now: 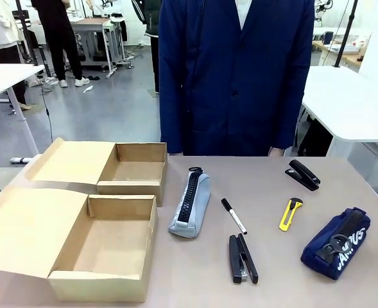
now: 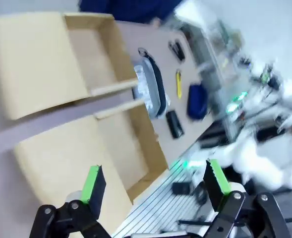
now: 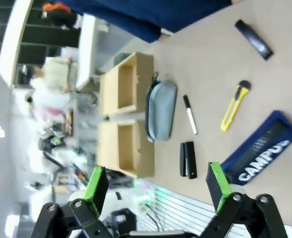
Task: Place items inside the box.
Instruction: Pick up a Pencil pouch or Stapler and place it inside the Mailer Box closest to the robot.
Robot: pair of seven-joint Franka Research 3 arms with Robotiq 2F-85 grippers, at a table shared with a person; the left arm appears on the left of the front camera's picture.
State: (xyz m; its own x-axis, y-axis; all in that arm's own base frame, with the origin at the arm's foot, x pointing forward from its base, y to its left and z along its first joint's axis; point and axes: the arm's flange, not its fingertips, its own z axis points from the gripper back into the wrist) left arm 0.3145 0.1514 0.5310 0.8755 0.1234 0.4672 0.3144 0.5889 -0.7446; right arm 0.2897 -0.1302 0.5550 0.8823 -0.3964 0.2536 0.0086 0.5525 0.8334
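Note:
Two open cardboard boxes lie at the left: a near box [image 1: 105, 250] and a far box [image 1: 132, 168]. On the table right of them lie a light grey zip pouch [image 1: 192, 204], a black-capped white marker [image 1: 234, 216], a black stapler [image 1: 242, 258], a yellow utility knife [image 1: 290, 214], a second black stapler [image 1: 302, 174] and a navy "CAMPUS" pouch [image 1: 336, 242]. My left gripper [image 2: 153, 186] hangs open high above the boxes [image 2: 111, 124]. My right gripper [image 3: 158, 186] is open too, high above the navy pouch [image 3: 257, 151], knife [image 3: 235, 105] and grey pouch [image 3: 160, 111].
A person in a dark blue coat [image 1: 237, 77] stands at the table's far edge, behind the items. Both box lids [image 1: 28, 231] lie flat to the left. White tables and other people show farther back.

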